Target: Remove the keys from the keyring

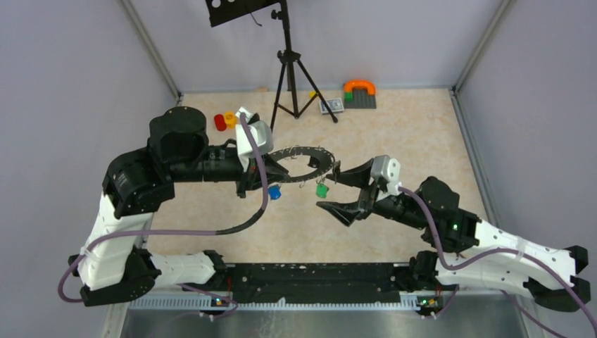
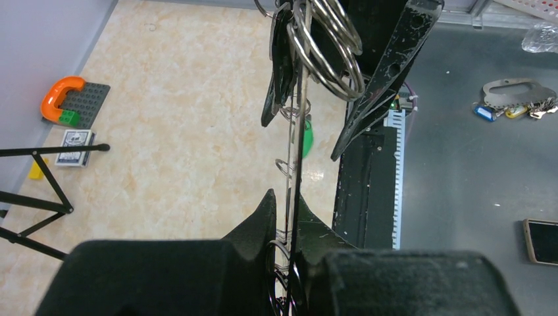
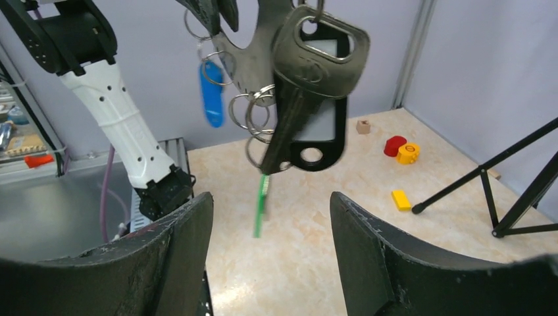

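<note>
My left gripper (image 1: 259, 167) is shut on the left rim of the keyring (image 1: 322, 162), a flat grey ring held level above the table. In the left wrist view the keyring (image 2: 293, 164) is edge-on between my shut fingers (image 2: 263, 217). Keys hang from it on small split rings: a blue-tagged key (image 1: 274, 191), a green-tagged key (image 1: 322, 190) and a black-headed key (image 3: 306, 85). My right gripper (image 1: 329, 189) is open and empty beside the ring's right edge. In the right wrist view the keys hang above its spread fingers (image 3: 177, 250), with the green tag (image 3: 262, 204) lowest.
A black tripod (image 1: 288, 70) stands at the back. Red and yellow blocks (image 1: 225, 121) lie at the back left. A grey plate with an orange arch (image 1: 360, 93) and a card deck (image 1: 331, 105) lie at the back right. Another key bunch (image 2: 513, 99) lies off the table.
</note>
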Robot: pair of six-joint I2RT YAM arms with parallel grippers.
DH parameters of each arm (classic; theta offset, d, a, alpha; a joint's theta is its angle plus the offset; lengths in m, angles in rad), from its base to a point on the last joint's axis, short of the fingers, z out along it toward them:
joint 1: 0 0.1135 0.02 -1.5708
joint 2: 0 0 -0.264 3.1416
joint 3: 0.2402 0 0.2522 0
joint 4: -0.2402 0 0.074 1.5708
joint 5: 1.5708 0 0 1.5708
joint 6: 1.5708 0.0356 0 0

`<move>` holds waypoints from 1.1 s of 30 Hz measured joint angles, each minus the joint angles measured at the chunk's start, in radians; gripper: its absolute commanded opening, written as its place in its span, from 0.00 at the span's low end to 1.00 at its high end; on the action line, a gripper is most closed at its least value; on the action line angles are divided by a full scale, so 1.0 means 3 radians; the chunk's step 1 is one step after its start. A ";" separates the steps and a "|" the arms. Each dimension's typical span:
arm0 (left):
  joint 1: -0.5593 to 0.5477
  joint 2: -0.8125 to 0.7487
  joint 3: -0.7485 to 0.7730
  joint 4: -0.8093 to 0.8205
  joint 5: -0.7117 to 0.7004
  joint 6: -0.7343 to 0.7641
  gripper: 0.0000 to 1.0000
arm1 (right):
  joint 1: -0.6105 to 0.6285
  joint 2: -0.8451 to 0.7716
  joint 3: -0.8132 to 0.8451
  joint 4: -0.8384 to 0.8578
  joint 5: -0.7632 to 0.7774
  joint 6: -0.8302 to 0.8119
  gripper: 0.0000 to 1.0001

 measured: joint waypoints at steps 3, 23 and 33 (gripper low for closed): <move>0.0000 -0.0001 0.0000 -0.0005 0.0000 0.0009 0.00 | 0.0000 0.0079 -0.0041 0.0156 0.0114 0.0058 0.65; 0.0000 -0.0037 -0.0003 -0.0010 0.0000 0.0014 0.00 | 0.0000 0.0262 -0.0128 0.0792 0.0359 0.0247 0.31; 0.0000 -0.0093 -0.0037 -0.0008 -0.0070 0.0023 0.00 | 0.0000 0.0089 -0.0128 0.0689 0.0267 0.0300 0.14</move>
